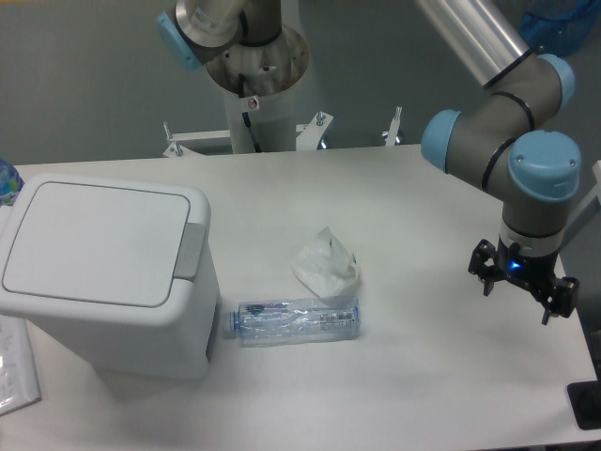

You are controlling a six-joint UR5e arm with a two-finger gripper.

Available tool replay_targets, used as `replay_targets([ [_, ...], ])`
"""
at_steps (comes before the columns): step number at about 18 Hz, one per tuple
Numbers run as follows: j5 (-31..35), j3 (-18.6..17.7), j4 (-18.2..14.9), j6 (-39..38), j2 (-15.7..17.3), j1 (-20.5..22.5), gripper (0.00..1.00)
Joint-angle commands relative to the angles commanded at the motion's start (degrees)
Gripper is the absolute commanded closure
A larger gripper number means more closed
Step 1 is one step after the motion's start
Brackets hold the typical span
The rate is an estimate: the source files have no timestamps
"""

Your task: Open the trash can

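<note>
One trash can [103, 272] sits at the left end of the desk [423, 376], its lid flat and closed. The claw [522, 291] hangs over the desk's right side with fingers spread, gripping nothing, well apart from the can. A clear bottle [296, 320] lies just beside the can, near a crumpled tissue [325, 264].

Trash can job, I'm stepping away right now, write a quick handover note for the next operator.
End effector: open, empty, hanging over the table's right side, far from the bin.
Trash can: on the left of the table, lid flat and shut, grey push tab on its right edge, untouched.
Bottle lies on its side just right of the bin; tissue sits behind the bottle.
Done: nothing yet.
Left: bring the end effector across to the bin, probably press the tab, and get the lid up.
</note>
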Motion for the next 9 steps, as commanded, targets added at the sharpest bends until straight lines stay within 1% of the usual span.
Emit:
replay_targets([
  [5, -1.66, 0.00, 0.00, -0.61, 0.44, 0.00, 0.00],
  [7, -2.72, 0.00, -0.09, -2.45, 0.79, -0.26, 0.00],
  [9, -3.34, -0.79, -0.18, -6.04, 1.14, -1.05, 0.00],
])
